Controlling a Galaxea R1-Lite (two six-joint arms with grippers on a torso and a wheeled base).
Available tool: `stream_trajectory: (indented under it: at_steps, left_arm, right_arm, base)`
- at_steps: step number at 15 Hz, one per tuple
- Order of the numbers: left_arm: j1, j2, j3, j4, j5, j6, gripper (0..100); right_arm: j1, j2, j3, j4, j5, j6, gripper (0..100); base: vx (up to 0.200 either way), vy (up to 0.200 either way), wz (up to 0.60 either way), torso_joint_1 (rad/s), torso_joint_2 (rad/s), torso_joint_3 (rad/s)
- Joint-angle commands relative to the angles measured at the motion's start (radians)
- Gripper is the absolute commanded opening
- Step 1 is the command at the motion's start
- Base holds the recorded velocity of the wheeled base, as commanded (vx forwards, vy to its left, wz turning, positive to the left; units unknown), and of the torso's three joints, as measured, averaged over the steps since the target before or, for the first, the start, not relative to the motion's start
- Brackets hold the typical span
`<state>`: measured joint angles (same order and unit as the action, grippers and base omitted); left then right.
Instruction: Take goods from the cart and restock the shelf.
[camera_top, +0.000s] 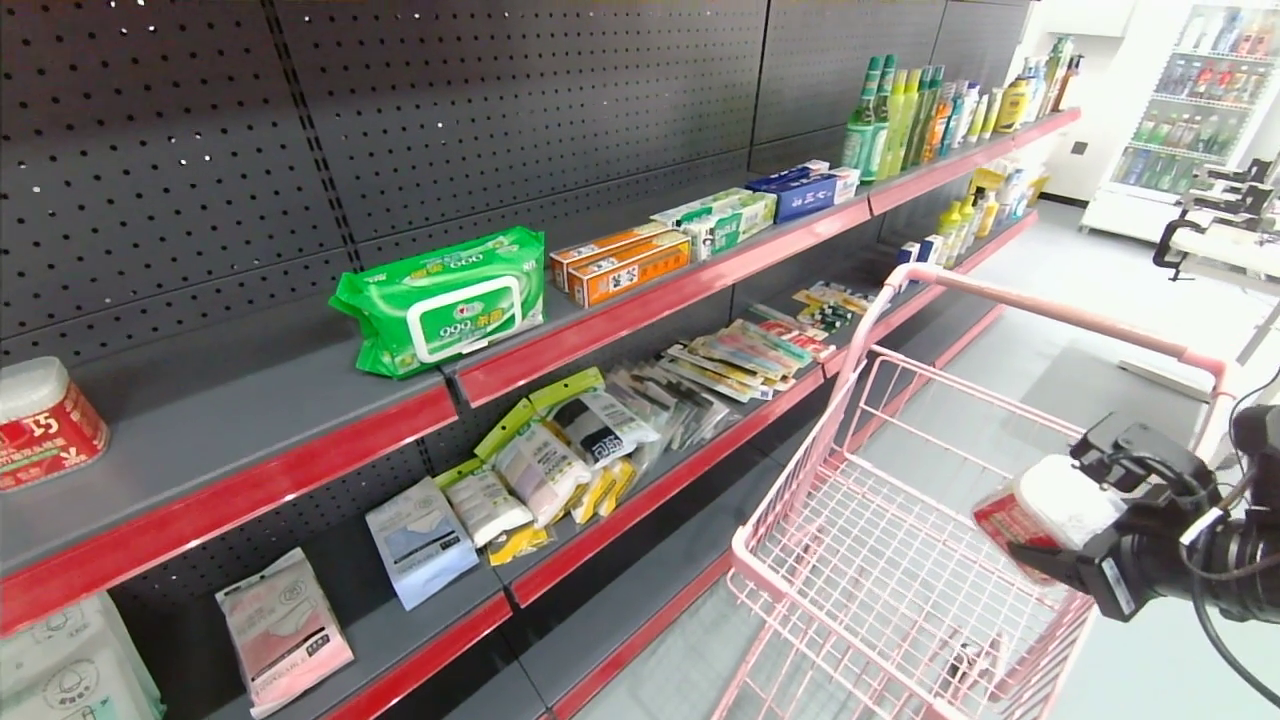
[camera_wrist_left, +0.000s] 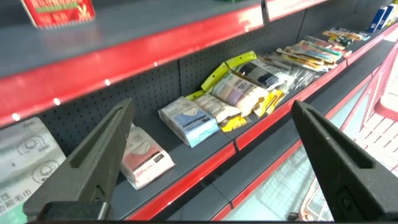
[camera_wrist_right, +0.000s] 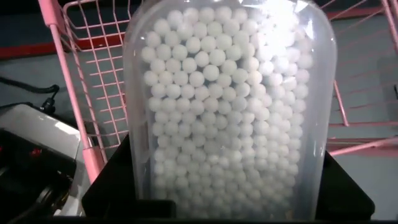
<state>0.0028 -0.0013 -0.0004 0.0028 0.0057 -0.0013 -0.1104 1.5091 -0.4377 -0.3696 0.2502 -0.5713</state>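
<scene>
Now the right gripper clamps the bead tub above the cart (left gripper gapes, empty); next, swing it left onto the upper shelf.

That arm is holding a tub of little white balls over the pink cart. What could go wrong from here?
1. The tub looks smooth and rounded, so it might slip from the right gripper and drop into the cart.
2. The cart's raised rim stands between the tub and the shelf; the swing across could clip it.
3. A careless set-down could knock the green wipes pack.
</scene>
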Motion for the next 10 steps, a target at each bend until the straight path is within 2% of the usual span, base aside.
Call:
stream_trajectory:
  at_steps: [1,4,10]
  left_arm:
    - [0.000,0.001,-0.001,0.000,0.000,0.000,100]
    - [0.000,0.001,-0.001,0.000,0.000,0.000,100]
    - [0.000,0.001,-0.001,0.000,0.000,0.000,100]
  right_arm:
    - [-0.025,-0.075,0.023,-0.002,-0.009,-0.002,0]
    - [-0.049,-0.107,0.027,0.000,-0.009,-0.009,0]
    - [-0.069,-0.161,0.039,0.000,-0.017,-0.010,0]
  base:
    - [0.000,0.000,0.00,0.242,-0.54,-0.305]
    - [0.000,0.000,0.00,0.253,-0.57,-0.318]
    - [0.000,0.000,0.00,0.185,-0.40,-0.216]
